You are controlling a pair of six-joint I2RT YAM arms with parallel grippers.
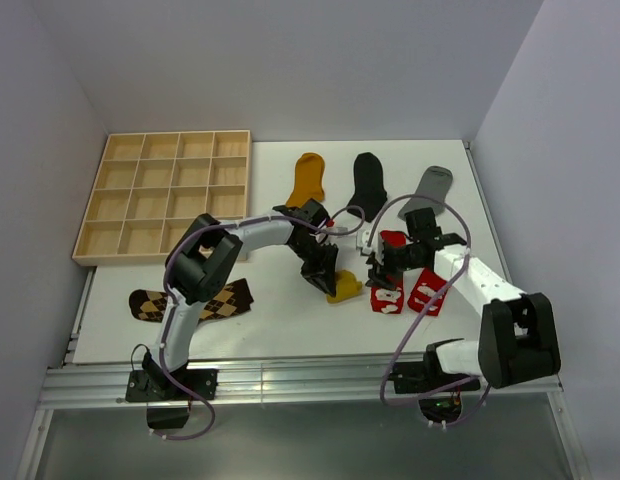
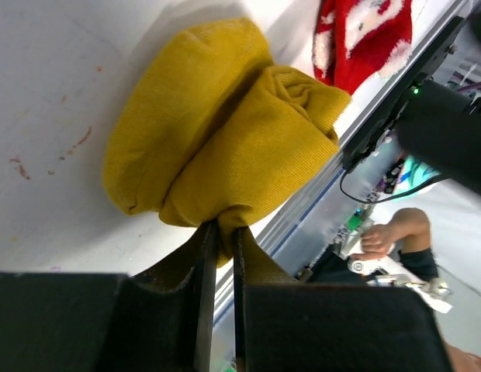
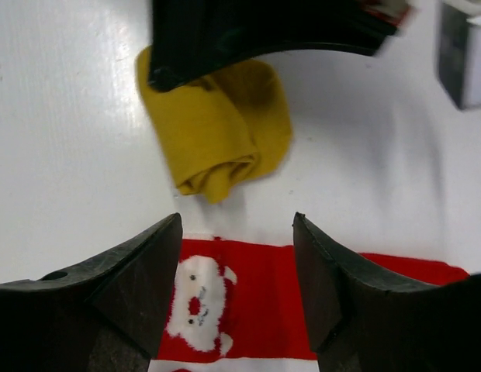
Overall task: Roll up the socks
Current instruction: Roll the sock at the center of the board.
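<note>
A mustard sock rolled into a bundle (image 2: pixel 217 132) lies on the white table just left of the red socks. My left gripper (image 2: pixel 221 232) is shut on a pinch of its fabric at the bundle's edge. In the top view the left gripper (image 1: pixel 325 272) sits over the bundle (image 1: pixel 345 291). My right gripper (image 3: pixel 237 225) is open and empty, hovering over a flat red sock with a white cartoon print (image 3: pixel 248 302). The bundle shows beyond it (image 3: pixel 217 139). Two red socks (image 1: pixel 388 297) (image 1: pixel 427 292) lie under the right gripper (image 1: pixel 383 268).
A flat mustard sock (image 1: pixel 308 178), a black sock (image 1: pixel 368 180) and a grey sock (image 1: pixel 428 190) lie in a row at the back. Brown argyle socks (image 1: pixel 190 300) lie at the front left. A wooden grid tray (image 1: pixel 165 195) stands at the back left.
</note>
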